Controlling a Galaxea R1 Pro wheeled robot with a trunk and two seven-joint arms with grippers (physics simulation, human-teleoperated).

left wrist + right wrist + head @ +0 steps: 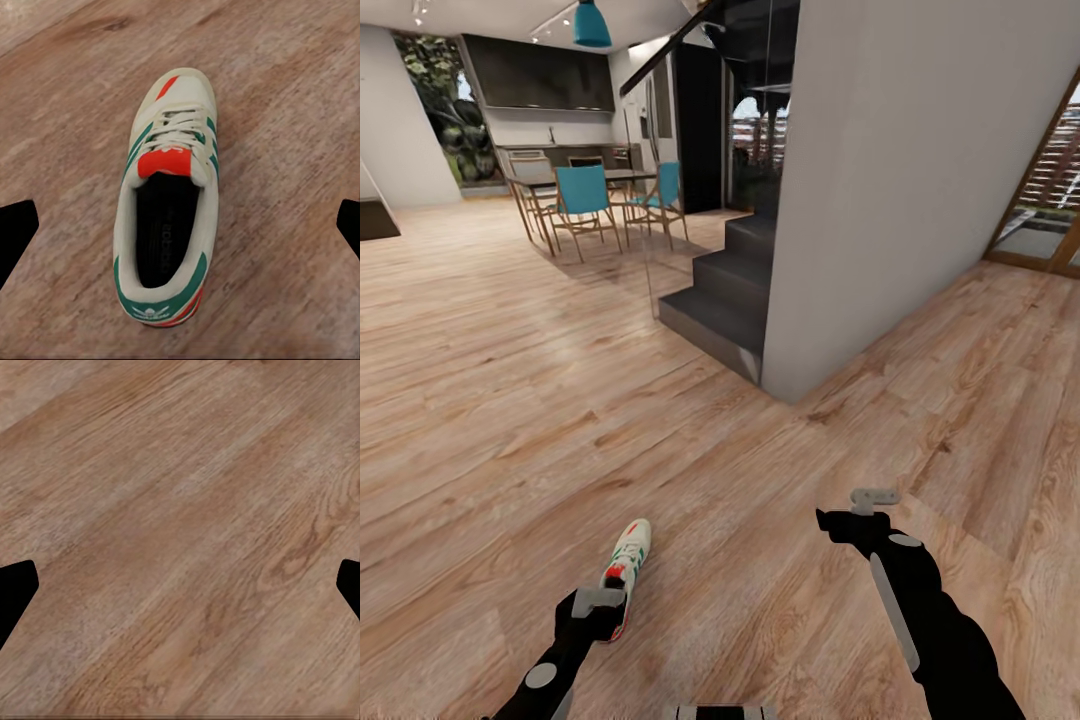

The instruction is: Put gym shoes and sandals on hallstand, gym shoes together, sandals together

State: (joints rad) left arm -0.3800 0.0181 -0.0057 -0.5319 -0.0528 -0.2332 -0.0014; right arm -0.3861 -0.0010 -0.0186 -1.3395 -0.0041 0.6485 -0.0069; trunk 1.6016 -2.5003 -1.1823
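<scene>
Nearest in the head view, the left gripper [598, 601] hangs over the heel end of one gym shoe [626, 567], covering that part of it, so only the toe, the laces and a red tongue patch show past the black wrist. The left wrist view gives the same gym shoe [169, 199] whole, lying sole-down on the corridor floor [300, 112] between the two dark fingertips [15, 232] at the picture's edges; the fingers stand wide apart and touch nothing. A trefoil logo in white sits on the green heel tab, and a line of pale lettering runs along the dark insole, too blurred to read with certainty; a small white mark on the red tongue is also unreadable. The right gripper [873, 497] hovers well to the right of the shoe, its arm cut off by the lower edge of the frame. In the right wrist view its fingertips [15, 596] also sit at the far edges, spread wide over bare planks [180, 540]. Farther off stands a pale wall corner [840, 250] with dark stairs [720, 300] partly hidden behind it. Beyond them are blue chairs [582, 200] around a table, and a teal lamp [591, 25] cut off at the top.
</scene>
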